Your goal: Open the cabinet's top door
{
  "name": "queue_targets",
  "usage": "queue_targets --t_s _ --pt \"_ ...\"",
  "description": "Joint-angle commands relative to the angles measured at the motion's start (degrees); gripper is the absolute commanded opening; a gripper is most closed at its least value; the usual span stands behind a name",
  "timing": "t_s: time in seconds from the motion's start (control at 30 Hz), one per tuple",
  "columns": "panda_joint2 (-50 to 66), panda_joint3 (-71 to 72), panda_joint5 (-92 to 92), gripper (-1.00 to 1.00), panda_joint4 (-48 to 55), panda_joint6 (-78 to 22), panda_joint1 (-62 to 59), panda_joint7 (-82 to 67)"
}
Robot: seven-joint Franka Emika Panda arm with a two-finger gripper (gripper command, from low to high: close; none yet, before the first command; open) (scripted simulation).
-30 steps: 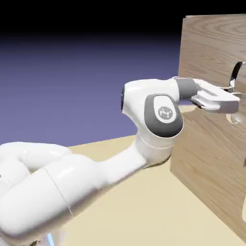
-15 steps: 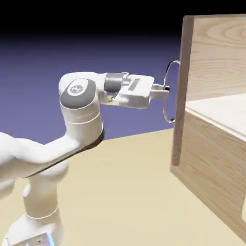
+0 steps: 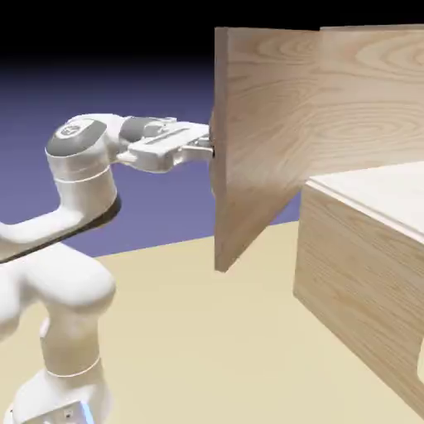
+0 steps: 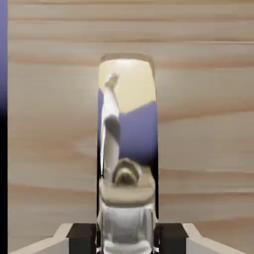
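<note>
- The tabletop spread across the bottom of the exterior view, widest around 6 o'clock.
- The cabinet, in light wood grain, stood at 3 o'clock, with a pale level surface showing above its lower side.
- The arm rose at 8 o'clock and bent over at 10 o'clock, its wrist pointing toward 3 o'clock.
- The top door was at 1 o'clock, upright and swung out from the cabinet, its free edge toward the exterior view's left. In the hand view its wood grain filled most of the background, with a thin blue and black strip beyond its edge at 9 o'clock.
- The handle, shiny and curved, ran from 12 to 6 o'clock in the hand view, mirroring the arm.
- The tool was clamped on the handle, with dark fingertips against its sides at 7 and 5 o'clock.
</note>
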Motion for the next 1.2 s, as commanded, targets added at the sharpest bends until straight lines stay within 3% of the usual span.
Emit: queue_targets --t_s 0.0,0.3,0.57,1.17 --pt "0.5 2.1 1.8 -1.00 0.0 -1.1 0.1 0.4" --pt "8.1 20.8 18.6 -1.00 3.5 -11.7 -0.5 5.2" --pt "19.7 37.4 33.3 -1.00 12.5 -22.3 -6.1 10.3" --pt "40.2 71.6 52.4 -1.00 46.9 -46.9 -40.2 16.6"
